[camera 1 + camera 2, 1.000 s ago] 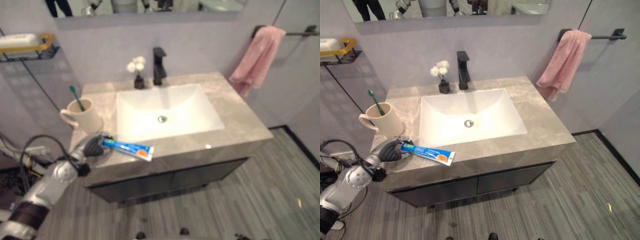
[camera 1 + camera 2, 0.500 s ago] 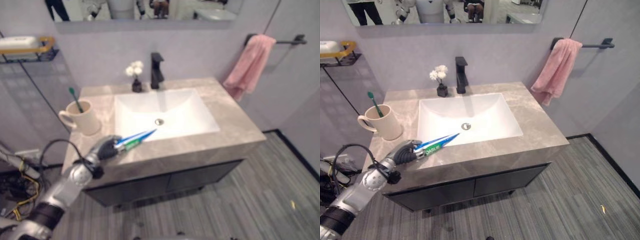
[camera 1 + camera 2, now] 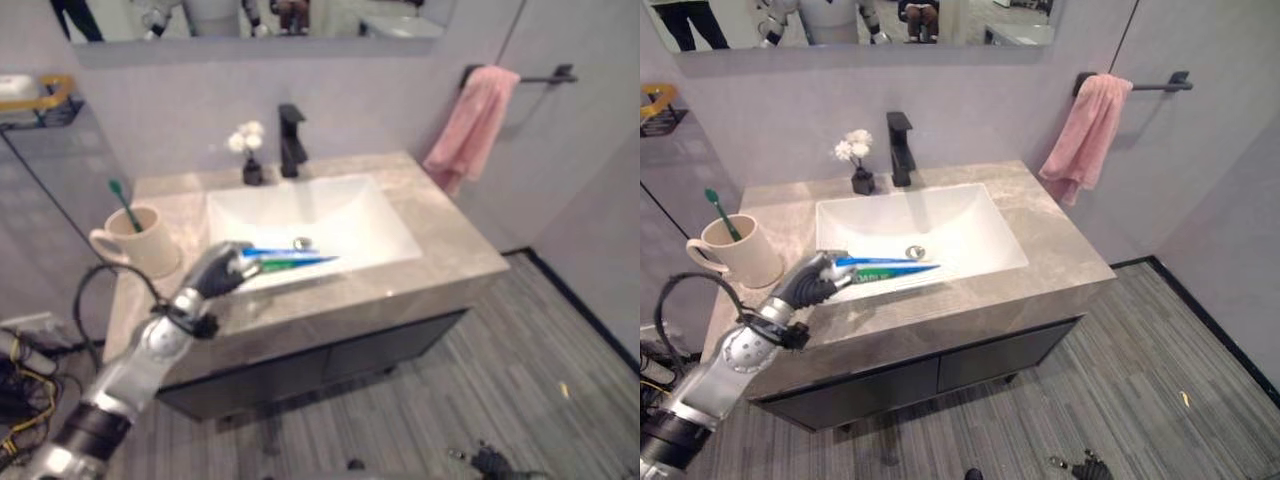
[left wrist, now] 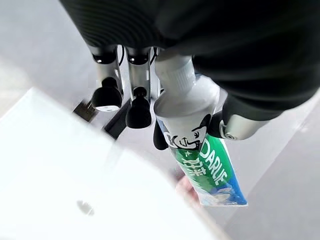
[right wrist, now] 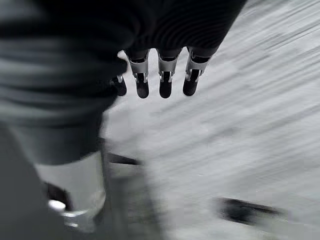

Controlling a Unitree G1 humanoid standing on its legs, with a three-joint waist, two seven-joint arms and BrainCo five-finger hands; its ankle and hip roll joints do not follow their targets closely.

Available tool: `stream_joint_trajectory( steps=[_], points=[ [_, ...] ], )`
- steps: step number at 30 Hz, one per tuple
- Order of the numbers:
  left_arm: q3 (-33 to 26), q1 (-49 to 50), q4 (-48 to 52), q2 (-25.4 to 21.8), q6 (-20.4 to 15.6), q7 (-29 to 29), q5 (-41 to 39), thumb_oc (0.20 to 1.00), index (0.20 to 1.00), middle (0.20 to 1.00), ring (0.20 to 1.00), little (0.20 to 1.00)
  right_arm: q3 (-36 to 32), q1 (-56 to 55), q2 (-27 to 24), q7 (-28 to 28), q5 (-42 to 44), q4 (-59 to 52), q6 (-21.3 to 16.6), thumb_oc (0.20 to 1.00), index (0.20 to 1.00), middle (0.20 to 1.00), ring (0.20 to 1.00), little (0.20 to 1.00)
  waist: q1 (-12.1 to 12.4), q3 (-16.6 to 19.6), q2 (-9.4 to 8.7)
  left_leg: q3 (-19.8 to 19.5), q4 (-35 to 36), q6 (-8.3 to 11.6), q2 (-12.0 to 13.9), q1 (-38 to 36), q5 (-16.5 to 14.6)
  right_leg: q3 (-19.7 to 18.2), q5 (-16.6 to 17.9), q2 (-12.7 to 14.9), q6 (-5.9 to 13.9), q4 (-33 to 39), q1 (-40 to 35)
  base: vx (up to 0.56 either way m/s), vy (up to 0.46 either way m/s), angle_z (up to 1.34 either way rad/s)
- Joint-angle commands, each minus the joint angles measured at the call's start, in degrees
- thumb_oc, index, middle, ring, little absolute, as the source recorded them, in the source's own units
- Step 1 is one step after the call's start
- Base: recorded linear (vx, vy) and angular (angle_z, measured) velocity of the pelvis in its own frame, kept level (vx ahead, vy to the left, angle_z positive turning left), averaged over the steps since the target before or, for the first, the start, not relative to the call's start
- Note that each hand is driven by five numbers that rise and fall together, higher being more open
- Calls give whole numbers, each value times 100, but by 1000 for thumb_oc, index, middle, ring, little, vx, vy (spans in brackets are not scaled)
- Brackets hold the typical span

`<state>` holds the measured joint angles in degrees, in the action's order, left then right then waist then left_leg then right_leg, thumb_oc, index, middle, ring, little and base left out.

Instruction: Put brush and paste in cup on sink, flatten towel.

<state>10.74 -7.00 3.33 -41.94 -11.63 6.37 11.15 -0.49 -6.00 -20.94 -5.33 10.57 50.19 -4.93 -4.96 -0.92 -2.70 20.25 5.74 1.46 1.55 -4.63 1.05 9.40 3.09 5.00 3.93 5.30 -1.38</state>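
Left hand [image 3: 812, 283], left of centre, grasps the paste [image 3: 887, 266] over the sink [image 3: 970, 225]; right hand [image 5: 160, 75] hangs released.

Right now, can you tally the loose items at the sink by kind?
Toothpaste tube: 1, held in the left hand
Toothbrush: 1, standing in the cup
Cup: 1
Flower vase: 1
Pink towel: 1, on the wall bar
Total: 5
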Motion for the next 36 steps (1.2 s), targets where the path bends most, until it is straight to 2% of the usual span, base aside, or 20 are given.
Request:
stream_joint_trajectory(
  steps=[1, 3, 7, 10, 14, 21, 23, 24, 25, 26, 27, 29, 31, 33, 36],
  points=[
    [-570, -644, 426, -20, -455, 541, -206, 200, 200, 200, 200, 200, -212, 306, -472, -325, 242, -550, -270, 1000, 1000, 1000, 1000, 1000, -22, 236, 12, -749, -74, -76, 403, -157, -607, 107, 148, 521, 535, -30, -62, -22, 22, -10],
    [-651, -653, 469, -31, -472, 577, -206, 200, 200, 200, 200, 200, -274, 306, -517, -373, 163, -850, -324, 1000, 1000, 1000, 1000, 1000, -21, 241, 17, -744, -74, -82, 394, -158, -608, 102, 153, 531, 536, -30, -56, -20, 21, -7],
    [-892, -760, 800, -85, -538, 698, -133, 200, 200, 200, 200, 200, -378, 344, -625, -281, 165, -2448, -521, 1000, 1000, 1000, 1000, 1000, 12, 260, 11, -784, -74, -108, 365, -163, -608, 160, 149, 572, 533, -30, -92, -26, 17, -1],
    [-933, -818, 860, -77, -549, 732, -100, 200, 200, 200, 200, 200, -411, 371, -657, -311, 170, -2960, -585, 1000, 1000, 1000, 1000, 1000, 35, 271, 9, -817, -74, -116, 343, -164, -614, 191, 138, 590, 537, -30, -119, -6, 3, -1],
    [-1025, -1127, 1149, -85, -583, 984, -38, 200, 200, 200, 200, 200, -257, 737, -589, -237, 607, -3993, -778, 1000, 1000, 1000, 1000, 1000, 131, 296, 24, -845, -74, -125, 319, -154, -616, 272, 125, 633, 535, -30, -142, 0, 0, 0],
    [-849, -1728, 1244, -210, -594, 1215, 20, 200, 200, 200, 200, 200, 99, 1208, -505, -56, 1377, -4958, -965, 1000, 1000, 1000, 1000, 1000, 193, 334, 23, -918, -74, -114, 309, -145, -602, 386, 99, 666, 528, -30, -226, -6, 0, 10],
    [-749, -2039, 1320, -367, -582, 1286, 12, 200, 200, 200, 200, 200, 484, 1570, -274, 132, 2426, -5164, -1031, 1000, 1000, 1000, 1000, 1000, 226, 347, 29, -930, -74, -95, 319, -155, -595, 437, 86, 664, 516, -30, -271, 8, -8, 15],
    [-675, -2176, 1338, -338, -568, 1359, -43, 200, 200, 200, 200, 200, 647, 1657, 9, 402, 3441, -5260, -1131, 1000, 1000, 1000, 1000, 1000, 247, 356, 31, -941, -74, -88, 321, -148, -586, 466, 82, 668, 512, -30, -275, 9, -7, 16],
    [-675, -2177, 1338, -338, -568, 1360, -43, 200, 200, 200, 200, 200, 646, 1657, 9, 402, 3441, -5259, -1132, 1000, 1000, 1000, 1000, 1000, 247, 357, 30, -941, -74, -88, 320, -147, -585, 466, 82, 669, 512, -30, -273, 6, -15, 11],
    [-557, -2343, 1327, -272, -478, 1412, -116, 200, 200, 200, 200, 200, 987, 1779, 429, 471, 4377, -5357, -1208, 1000, 1000, 1000, 1000, 1000, 297, 371, 53, -957, -74, -77, 334, -151, -588, 501, 59, 666, 500, -30, -292, -6, -14, 7],
    [-464, -2533, 1285, -289, -420, 1472, -95, 200, 200, 200, 200, 200, 1073, 1912, 498, 345, 4534, -5465, -1180, 1000, 1000, 1000, 1000, 1000, 299, 383, 48, -959, -74, -75, 328, -127, -566, 520, 71, 671, 487, -30, -276, -6, -14, 3],
    [-375, -2663, 1278, -283, -413, 1466, -102, 200, 200, 200, 200, 200, 1176, 2021, 577, 531, 4765, -5569, -1215, 1000, 1000, 1000, 1000, 1000, 323, 388, 54, -961, -74, -70, 334, -121, -556, 542, 69, 671, 481, -30, -282, -3, -12, 4],
    [-255, -2851, 1220, -303, -392, 1540, -132, 200, 200, 200, 200, 200, 1275, 2226, 686, 408, 4882, -5526, -1305, 1000, 1000, 1000, 1000, 1000, 346, 396, 69, -963, -74, -64, 334, -115, -543, 559, 74, 669, 476, -30, -283, 2, -6, 2],
    [-178, -3002, 1189, -236, -381, 1651, -163, 200, 200, 200, 200, 200, 1534, 2529, 1080, 474, 5254, -5593, -1418, 1000, 1000, 1000, 1000, 1000, 395, 406, 92, -969, -74, -65, 338, -103, -531, 570, 79, 674, 463, -30, -274, 0, 0, 0],
    [-127, -3109, 1131, -200, -412, 1751, -232, 200, 200, 200, 200, 200, 1756, 2866, 1277, 517, 5284, -5615, -1504, 1000, 1000, 1000, 1000, 1000, 439, 403, 110, -958, -74, -74, 334, -100, -531, 547, 80, 683, 451, -30, -258, 0, 0, 0]
  ],
)
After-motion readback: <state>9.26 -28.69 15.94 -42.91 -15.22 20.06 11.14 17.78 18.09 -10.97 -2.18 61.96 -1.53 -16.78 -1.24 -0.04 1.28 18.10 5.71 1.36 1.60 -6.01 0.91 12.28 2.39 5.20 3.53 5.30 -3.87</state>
